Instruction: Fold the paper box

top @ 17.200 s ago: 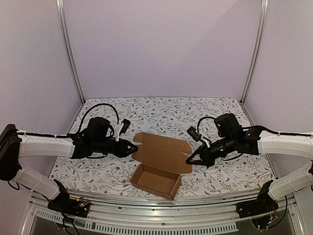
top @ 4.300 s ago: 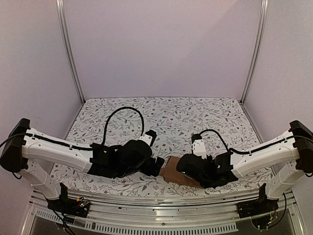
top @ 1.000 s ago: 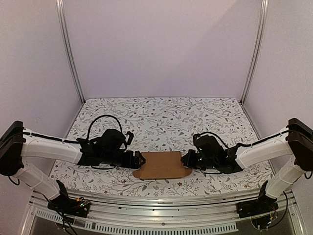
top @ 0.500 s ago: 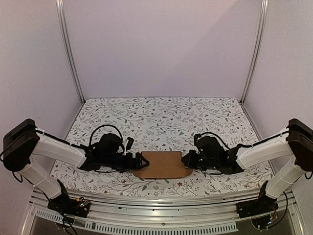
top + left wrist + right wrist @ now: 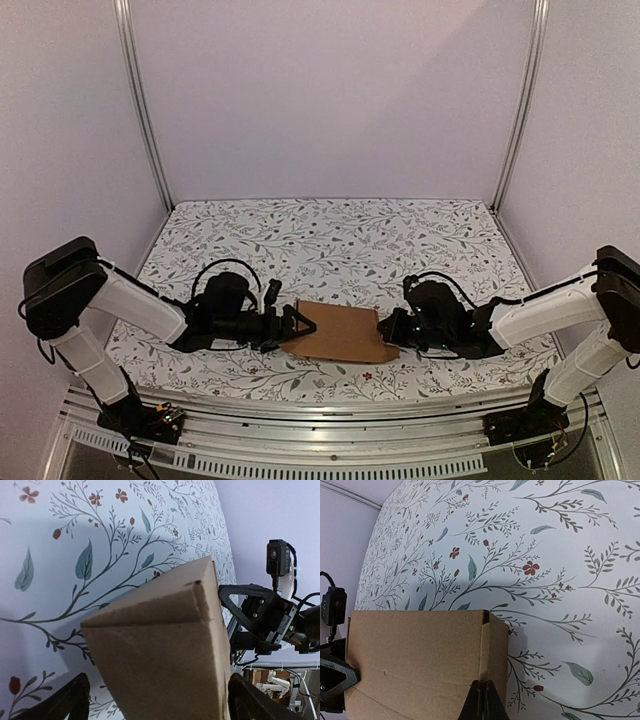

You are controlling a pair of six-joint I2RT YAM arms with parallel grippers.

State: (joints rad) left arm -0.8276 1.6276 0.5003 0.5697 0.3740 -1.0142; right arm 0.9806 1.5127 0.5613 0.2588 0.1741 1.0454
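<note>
Spread wide but closing, the left gripper [image 5: 303, 322] straddles the left end of the paper box [image 5: 342, 334]. Its fingers [image 5: 72, 705] stand either side of the brown carton without clearly gripping it. The box lay open with its lid raised seventeen seconds back. It now sits almost closed and slightly skewed between the two arms, near the front of the floral-print table cover [image 5: 330, 235]. It is plain, matte, thin cardboard with crisp creased edges, a flat lid and a narrow rectangular outline. A small notch marks one corner in the right wrist view. At the right end, the right gripper [image 5: 391, 329] rests against the lid's edge, tips pressed together. Folding looks nearly finished, but the lid's front flap still has to be tucked in.
</note>
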